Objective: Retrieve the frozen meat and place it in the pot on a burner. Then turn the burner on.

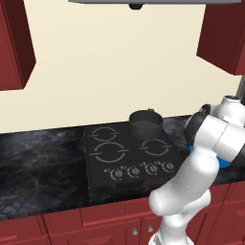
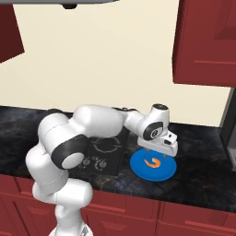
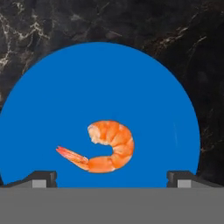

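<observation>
Two dark fingertips (image 3: 43,178) of the pincer (image 3: 112,179) are standing wide apart, gripping nothing. Just beyond and between them, one frozen meat (image 3: 105,148) piece is lying on one round blue plate (image 3: 100,83), directly beneath the pincer and not touching it. Marbled black counter (image 3: 35,26) is surrounding the plate. Farther off, to the pincer's left, one pot (image 1: 145,123) is sitting on a rear burner (image 1: 154,147)-marked cooktop (image 1: 98,178); four ring-marked knobs are lining its front edge. No readable writing is showing anywhere.
</observation>
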Available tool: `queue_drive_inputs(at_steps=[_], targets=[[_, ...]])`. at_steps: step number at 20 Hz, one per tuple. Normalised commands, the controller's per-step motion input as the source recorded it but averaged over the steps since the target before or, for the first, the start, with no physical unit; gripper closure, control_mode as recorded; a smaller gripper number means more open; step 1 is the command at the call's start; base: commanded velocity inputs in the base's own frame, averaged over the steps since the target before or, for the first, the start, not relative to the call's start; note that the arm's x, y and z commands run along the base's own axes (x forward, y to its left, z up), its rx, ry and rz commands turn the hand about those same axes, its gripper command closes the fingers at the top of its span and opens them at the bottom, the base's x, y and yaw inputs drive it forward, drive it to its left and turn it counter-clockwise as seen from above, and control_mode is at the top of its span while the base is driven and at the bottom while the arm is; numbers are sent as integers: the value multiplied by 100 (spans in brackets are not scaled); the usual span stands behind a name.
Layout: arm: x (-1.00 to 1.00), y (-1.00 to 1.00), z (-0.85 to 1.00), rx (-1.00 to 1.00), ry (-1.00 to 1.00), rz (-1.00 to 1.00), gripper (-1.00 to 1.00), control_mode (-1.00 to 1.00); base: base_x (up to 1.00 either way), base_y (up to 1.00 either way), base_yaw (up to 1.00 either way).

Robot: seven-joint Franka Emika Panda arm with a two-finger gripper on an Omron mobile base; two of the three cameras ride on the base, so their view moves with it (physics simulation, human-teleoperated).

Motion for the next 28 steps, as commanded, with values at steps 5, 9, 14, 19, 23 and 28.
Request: queue_drive_inputs(at_steps=[5, 9, 14, 19, 23, 28], targets=[[4, -11, -44, 1, 8, 0, -100, -100, 0, 0, 0], [4, -19, -28, 0, 13, -4, -100, -100, 0, 0, 0], [0, -4, -16, 0, 2, 0, -100, -100, 0, 0, 0], [0, 0, -19, 2, 0, 0, -100, -100, 0, 0, 0], [0, 0, -16, 2, 0, 0, -100, -100, 0, 0, 0], [0, 4, -4, 1, 3, 0, -100, -100, 0, 0, 0]])
